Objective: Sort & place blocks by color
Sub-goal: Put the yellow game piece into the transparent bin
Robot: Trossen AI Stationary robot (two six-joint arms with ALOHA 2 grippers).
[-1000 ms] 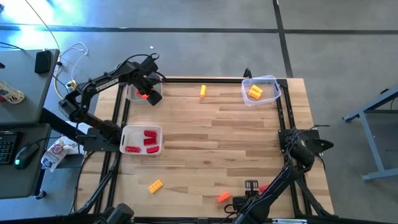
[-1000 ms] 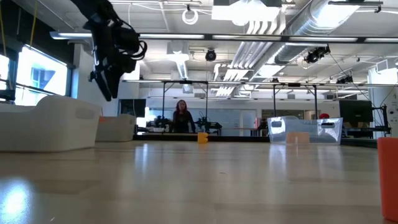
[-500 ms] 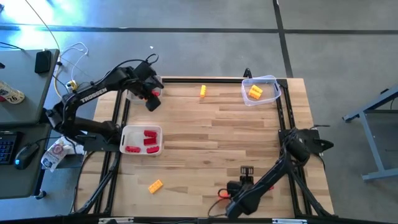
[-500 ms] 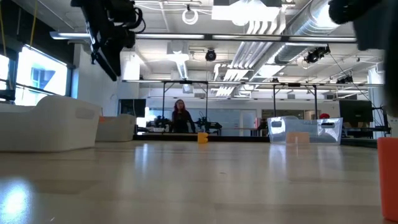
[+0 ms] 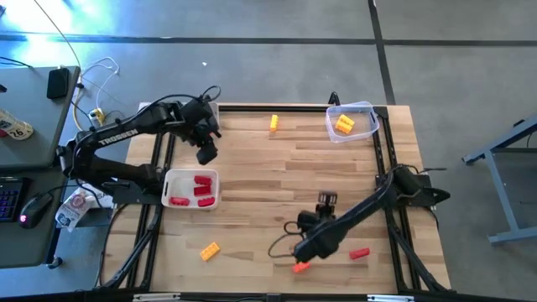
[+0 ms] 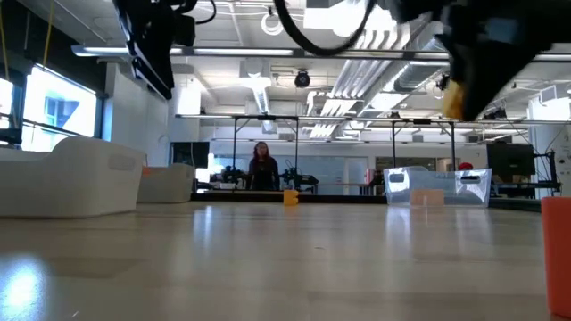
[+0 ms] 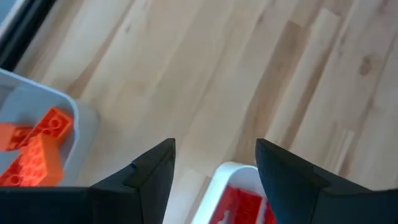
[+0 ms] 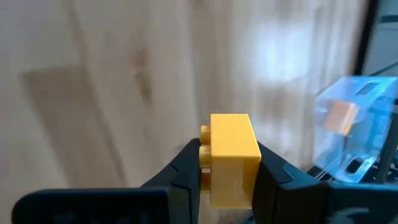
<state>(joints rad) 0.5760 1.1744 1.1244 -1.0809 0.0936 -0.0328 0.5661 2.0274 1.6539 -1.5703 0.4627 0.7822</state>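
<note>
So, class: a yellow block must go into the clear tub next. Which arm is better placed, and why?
The right. Its gripper is already shut on a yellow block, with the clear tub in sight ahead of it. The left gripper is open and empty, near the white trays on the opposite side.

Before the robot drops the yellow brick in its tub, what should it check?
1. Right gripper grips the yellow brick firmly: ok.
2. Clear tub already holds yellow bricks: ok.
3. Right gripper is above the tub: not ok, it is near the table's front middle.
4. Left gripper is open, empty, out of the way near the trays: ok.
5. Path across the wooden table is free: ok.
</note>
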